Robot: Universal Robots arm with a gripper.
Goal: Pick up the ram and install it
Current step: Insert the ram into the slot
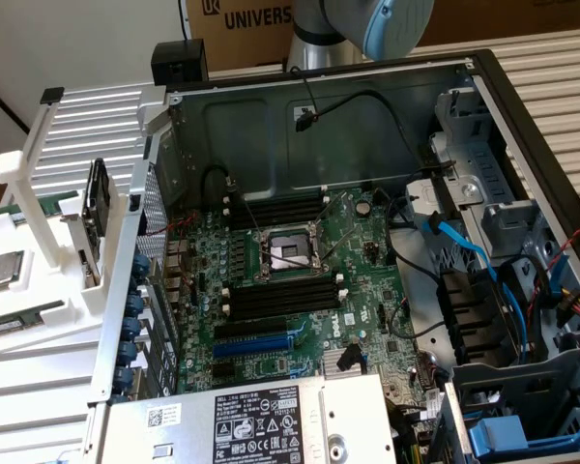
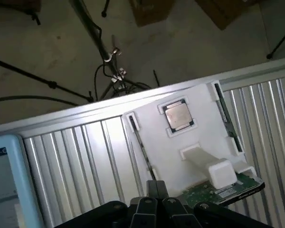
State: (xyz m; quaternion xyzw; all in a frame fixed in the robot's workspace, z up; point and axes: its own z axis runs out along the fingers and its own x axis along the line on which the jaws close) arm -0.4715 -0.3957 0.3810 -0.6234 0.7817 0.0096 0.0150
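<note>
The ram [image 1: 21, 322] stands on edge in a slot of the white holder [image 2: 154, 137], outside the computer case [image 1: 251, 126], on the exterior view's left; it is not yet lifted. A second stick [image 1: 41, 203] occupies a matching slot, with the processor chip [image 2: 179, 115] seated between the two. Judgement: the slots keep each stick upright so that its top edge is offered to a pinch from above. In the wrist view the pincer [image 2: 154, 190] is closed with nothing between its fingertips and hovers above the holder, near the end of one stick's slot. Close by, a green board [image 2: 228, 190] carries a pale label whose print cannot be read. In the exterior view the power supply [image 1: 242, 416] lies nearest, its label showing bar codes, approval marks and what appears to be DELL; the fine print is illegible. Beyond it the motherboard [image 1: 300, 280] lies flat in the opened case, its black memory slots [image 1: 280, 295] facing up and apparently unfilled, open to access from above. Farthest back, the arm [image 1: 367, 24] stands before a cardboard box [image 1: 242, 29] printed UNIVERS, the rest of the word hidden.
</note>
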